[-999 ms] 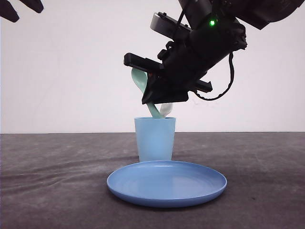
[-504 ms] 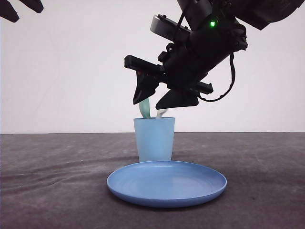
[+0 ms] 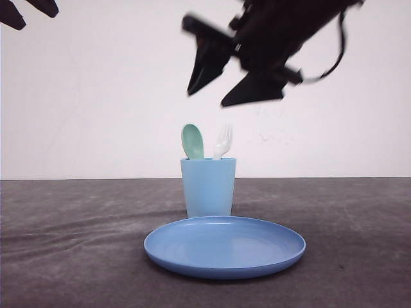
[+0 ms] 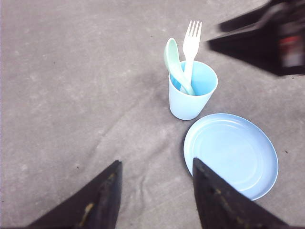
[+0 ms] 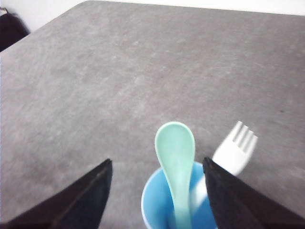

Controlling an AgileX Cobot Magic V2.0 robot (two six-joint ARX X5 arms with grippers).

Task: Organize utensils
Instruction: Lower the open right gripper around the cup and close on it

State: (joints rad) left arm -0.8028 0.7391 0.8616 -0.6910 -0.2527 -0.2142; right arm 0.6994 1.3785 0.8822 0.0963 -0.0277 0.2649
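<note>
A mint-green plastic spoon (image 3: 192, 141) and a white plastic fork with four tines (image 3: 223, 141) stand handle-down in a light blue plastic cup (image 3: 208, 187), spoon bowl and tines poking above the rim, the spoon to the left of the fork in the front view. The cup sits on the dark grey bench (image 3: 70, 244), just behind a round blue plate (image 3: 224, 246). The right hand (image 3: 221, 83) hangs in the air above the cup, blurred, its fingers spread apart and holding nothing. The left hand (image 4: 155, 198) is raised well off the bench, its dark fingers apart and empty.
</note>
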